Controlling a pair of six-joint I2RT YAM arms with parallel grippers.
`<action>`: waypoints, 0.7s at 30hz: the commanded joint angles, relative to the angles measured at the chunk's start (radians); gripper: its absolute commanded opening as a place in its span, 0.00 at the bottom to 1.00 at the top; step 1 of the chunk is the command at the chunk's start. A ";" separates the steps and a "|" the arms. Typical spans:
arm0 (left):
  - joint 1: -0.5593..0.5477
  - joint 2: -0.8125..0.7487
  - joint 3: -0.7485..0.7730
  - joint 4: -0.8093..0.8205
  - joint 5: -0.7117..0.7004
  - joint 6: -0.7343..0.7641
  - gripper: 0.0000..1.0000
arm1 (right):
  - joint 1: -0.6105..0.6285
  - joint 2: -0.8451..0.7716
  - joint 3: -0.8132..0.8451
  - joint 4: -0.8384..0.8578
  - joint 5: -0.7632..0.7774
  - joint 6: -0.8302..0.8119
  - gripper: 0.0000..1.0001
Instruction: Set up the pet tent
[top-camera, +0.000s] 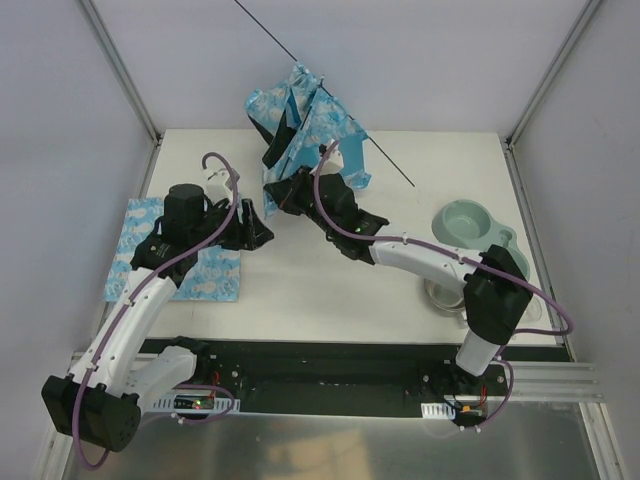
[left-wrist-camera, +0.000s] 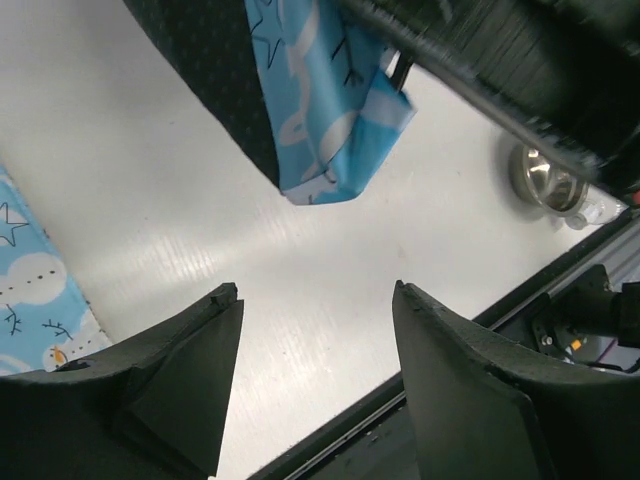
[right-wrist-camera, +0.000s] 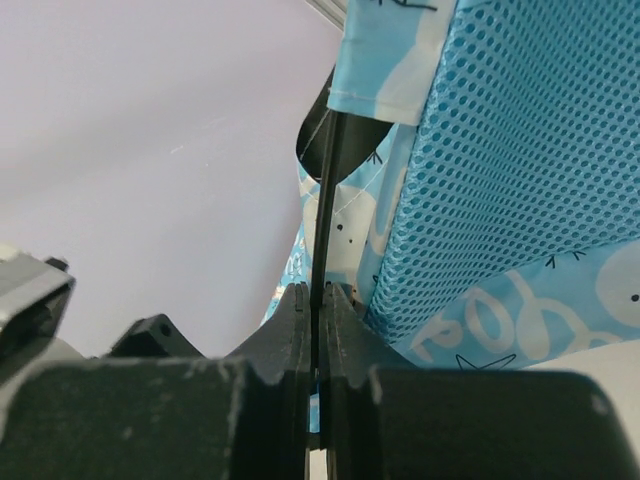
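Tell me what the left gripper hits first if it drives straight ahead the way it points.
Probably the tent, whose hanging corner lies in line beyond the left gripper. Depth is unclear: it might pass beneath and meet the table instead.

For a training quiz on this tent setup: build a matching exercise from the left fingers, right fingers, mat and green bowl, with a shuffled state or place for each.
1. left fingers
2. right fingers
3. mat
4. green bowl

A. on the right side of the table
B. open, holding nothing
C. lying flat at the table's left edge
D. shut on a thin black pole of the pet tent

Pairs: 1-B, 2-D, 3-C, 4-A
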 joint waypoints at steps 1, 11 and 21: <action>0.001 -0.046 -0.052 0.096 -0.043 0.060 0.63 | -0.017 -0.041 0.079 -0.084 0.091 0.033 0.00; 0.001 -0.147 -0.294 0.567 -0.118 0.164 0.60 | -0.017 -0.024 0.125 -0.152 0.092 0.085 0.00; -0.002 -0.095 -0.391 0.896 0.046 0.422 0.46 | -0.018 -0.018 0.125 -0.155 0.100 0.080 0.00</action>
